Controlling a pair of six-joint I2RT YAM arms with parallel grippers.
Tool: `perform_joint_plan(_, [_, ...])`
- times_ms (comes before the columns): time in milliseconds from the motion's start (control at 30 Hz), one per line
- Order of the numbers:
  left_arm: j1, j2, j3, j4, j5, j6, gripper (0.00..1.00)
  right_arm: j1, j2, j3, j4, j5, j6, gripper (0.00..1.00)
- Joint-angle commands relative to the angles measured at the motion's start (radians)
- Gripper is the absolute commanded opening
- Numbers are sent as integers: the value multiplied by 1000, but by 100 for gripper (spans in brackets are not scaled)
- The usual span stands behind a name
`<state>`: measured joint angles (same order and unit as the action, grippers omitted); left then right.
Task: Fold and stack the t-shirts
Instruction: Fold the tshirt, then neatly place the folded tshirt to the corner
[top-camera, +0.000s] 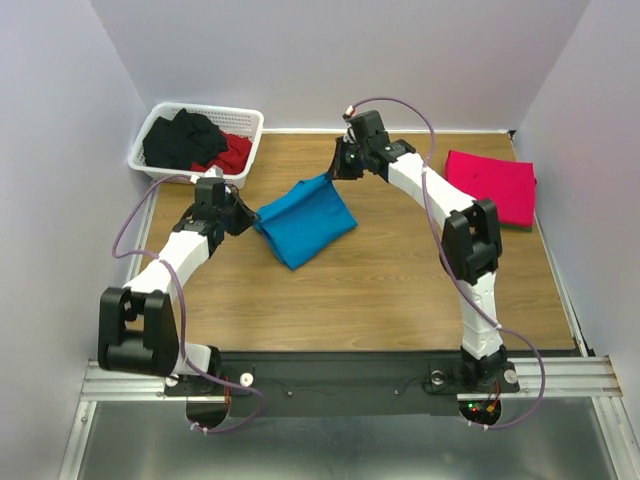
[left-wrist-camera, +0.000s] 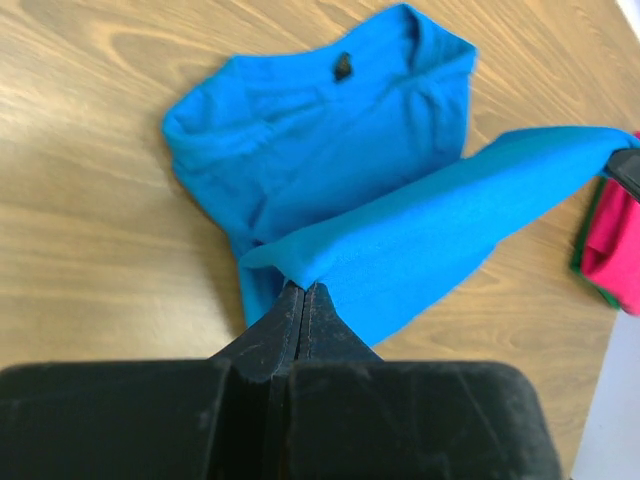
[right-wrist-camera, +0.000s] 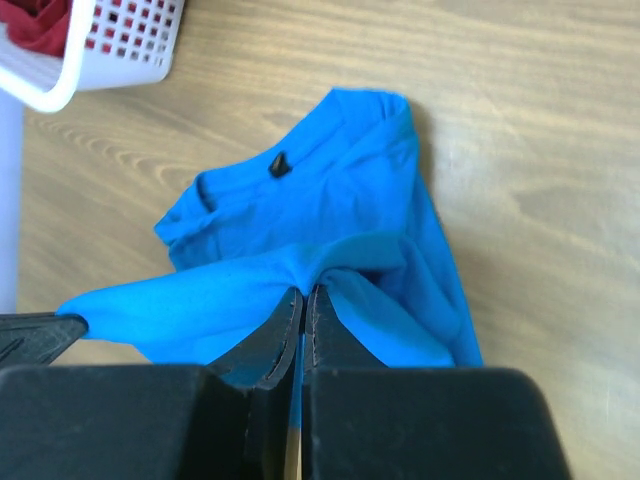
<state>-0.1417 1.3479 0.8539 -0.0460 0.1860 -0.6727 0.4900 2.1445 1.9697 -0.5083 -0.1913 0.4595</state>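
Note:
The turquoise-blue t-shirt (top-camera: 305, 222) lies partly folded on the wooden table, one edge lifted and stretched between both grippers. My left gripper (top-camera: 246, 216) is shut on its left corner; in the left wrist view the jaws (left-wrist-camera: 303, 287) pinch the cloth (left-wrist-camera: 420, 240). My right gripper (top-camera: 338, 172) is shut on the far corner; in the right wrist view the jaws (right-wrist-camera: 304, 291) clamp the cloth (right-wrist-camera: 300, 200). The pinkish-red t-shirt (top-camera: 492, 186) lies folded at the far right, also at the edge of the left wrist view (left-wrist-camera: 617, 240).
A white lattice basket (top-camera: 243, 152) with black and red clothes stands at the far left corner; it also shows in the right wrist view (right-wrist-camera: 110, 50). Walls close the table on three sides.

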Motion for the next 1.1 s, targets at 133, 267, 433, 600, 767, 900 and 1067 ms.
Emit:
perform_joint_plan(133, [48,164,95,109,-25,44,0,-21,164,179,42,-14,-79,3])
perform_joint_plan(267, [50,226,142,117,-19,58,98,-24,222,227,39,-19,-105,45])
perform_joint_plan(433, [50,208,142,110,26,65,98,-25,169,161,42,-34,-156,100])
perform_joint_plan(600, [50,113,64,106,33,62,98,-25,92,37,44,-74,-300,100])
perform_joint_plan(767, [50,-38,-105,94,50,56,98,-24,75,-54,44,-125,-409,100])
perform_joint_plan(900, [48,-174,-183,48,-8,32,98,-24,118,-32,42,-86,-432,99])
perform_joint_plan(1067, [48,-291,-239,-21,-60,-7,98,-21,196,33,42,-59,-423,92])
